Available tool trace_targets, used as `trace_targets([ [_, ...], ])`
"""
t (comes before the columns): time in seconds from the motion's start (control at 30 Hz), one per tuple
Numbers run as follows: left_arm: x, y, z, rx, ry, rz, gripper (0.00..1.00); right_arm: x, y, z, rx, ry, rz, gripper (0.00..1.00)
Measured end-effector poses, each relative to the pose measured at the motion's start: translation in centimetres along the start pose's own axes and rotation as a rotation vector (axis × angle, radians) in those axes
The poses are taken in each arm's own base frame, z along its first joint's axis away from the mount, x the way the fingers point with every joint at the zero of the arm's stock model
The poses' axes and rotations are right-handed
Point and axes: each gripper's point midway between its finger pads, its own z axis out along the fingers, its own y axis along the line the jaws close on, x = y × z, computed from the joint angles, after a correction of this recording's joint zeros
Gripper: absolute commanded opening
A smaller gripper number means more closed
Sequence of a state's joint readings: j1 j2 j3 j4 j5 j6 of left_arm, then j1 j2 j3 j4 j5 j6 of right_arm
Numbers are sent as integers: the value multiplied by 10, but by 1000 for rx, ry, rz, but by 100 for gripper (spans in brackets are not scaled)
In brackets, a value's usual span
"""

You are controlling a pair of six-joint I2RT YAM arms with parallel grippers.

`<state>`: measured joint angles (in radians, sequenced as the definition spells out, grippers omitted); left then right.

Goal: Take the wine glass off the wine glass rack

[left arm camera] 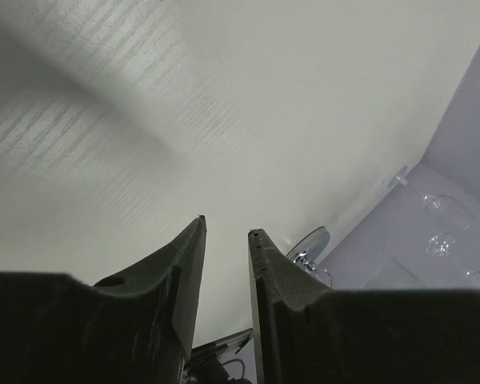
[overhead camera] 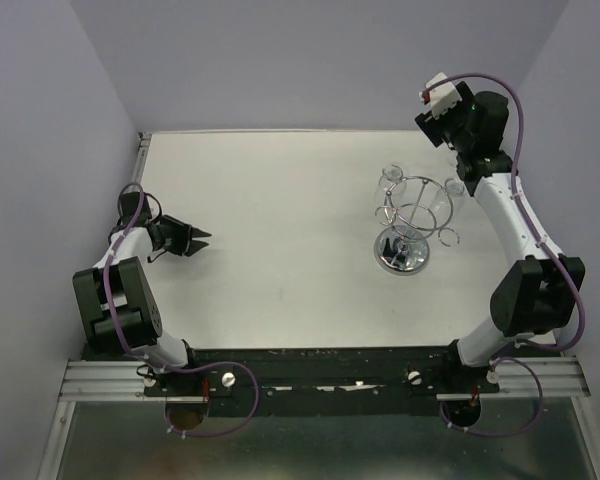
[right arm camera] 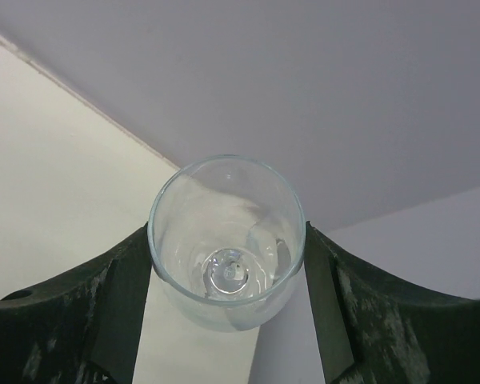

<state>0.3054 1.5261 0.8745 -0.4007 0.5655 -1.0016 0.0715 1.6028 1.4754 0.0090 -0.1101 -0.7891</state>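
broadly, the white table (overhead camera: 280, 200) carries the wine glass rack (overhead camera: 400, 255) right of centre, standing on its chrome disc base. near it at the far right, the right gripper (right arm camera: 226, 234) clamps the wine glass (right arm camera: 224, 276) by its bowl, rim facing the wrist camera. near the left edge, the left gripper (overhead camera: 204, 242) hovers, jaws slightly apart, empty.

Bench, left and middle: bare white bench (overhead camera: 280, 200) stretches from the left pincer (overhead camera: 204, 241) across to the rack.
Rack: the wine glass rack (overhead camera: 405, 225) stands right of centre, its wire hooks spreading wider than its disc base.
Right lane: the right arm (overhead camera: 510, 215) curves between the rack and the right wall (overhead camera: 590, 150), crowding that passage.
Right pincer (right arm camera: 226, 230): the gap is filled by a wine glass (right arm camera: 224, 276), with a finger against each side.
Left pincer gap: a narrow free slot.
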Motion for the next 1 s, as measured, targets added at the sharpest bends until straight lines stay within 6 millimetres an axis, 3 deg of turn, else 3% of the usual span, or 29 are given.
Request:
trace_targets([
  [0.4, -3, 9, 1, -32, -22, 71, 41, 78, 2, -7, -61, 200, 270, 40],
  [0.67, -2, 22, -5, -82, -30, 167, 55, 132, -19, 0, -29, 269, 476, 41],
  [1.0, -8, 25, -12, -98, -24, 376, 64, 171, -28, 6, -23, 300, 646, 41],
])
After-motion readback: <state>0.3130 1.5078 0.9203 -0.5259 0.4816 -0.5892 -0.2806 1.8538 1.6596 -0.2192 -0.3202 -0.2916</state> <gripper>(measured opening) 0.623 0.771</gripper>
